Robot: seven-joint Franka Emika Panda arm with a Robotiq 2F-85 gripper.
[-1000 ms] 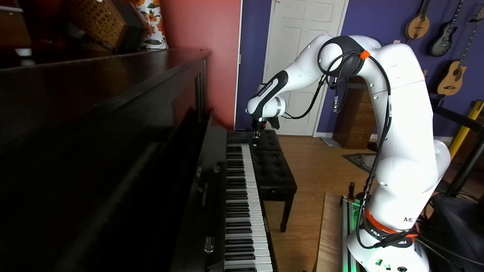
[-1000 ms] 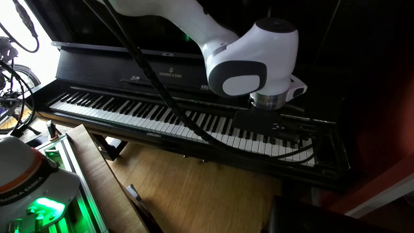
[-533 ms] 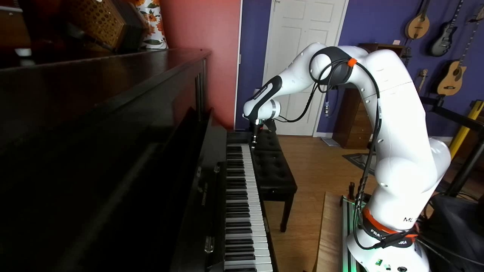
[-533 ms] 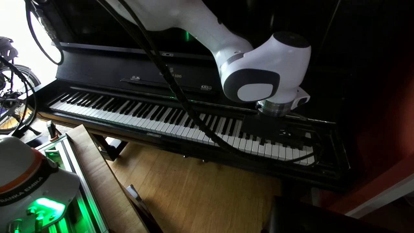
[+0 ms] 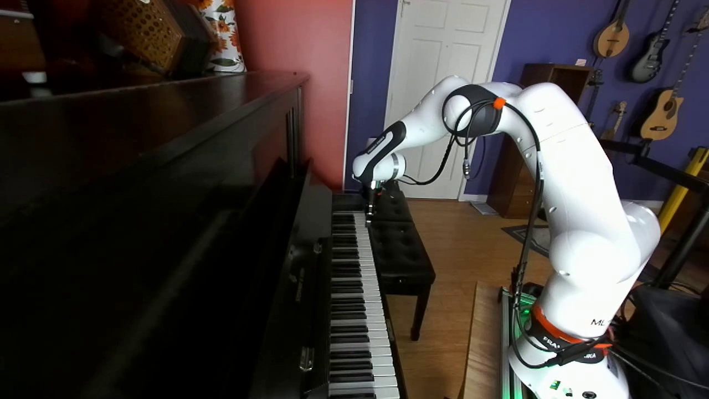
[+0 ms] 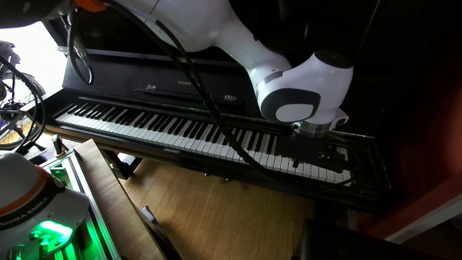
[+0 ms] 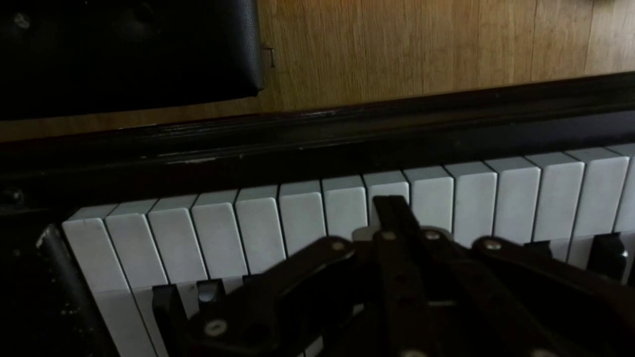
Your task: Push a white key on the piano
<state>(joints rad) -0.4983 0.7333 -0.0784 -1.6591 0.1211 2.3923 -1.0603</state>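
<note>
Keys (image 7: 302, 214) beside the gripper (image 7: 390, 199) seem clear, the bench (image 5: 401, 252) just outside.

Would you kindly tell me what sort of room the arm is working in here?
Probably a music room, perhaps in a home: there is an upright piano, a padded bench beside it, and guitars in the background.

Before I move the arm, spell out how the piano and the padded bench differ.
The piano stands tall; the bench sits low. The piano is glossy dark wood; the bench is tufted and padded on top. The piano bears a row of white and black keys; the bench has none. The gripper is over the piano, not the bench. Both are nearly black.
</note>
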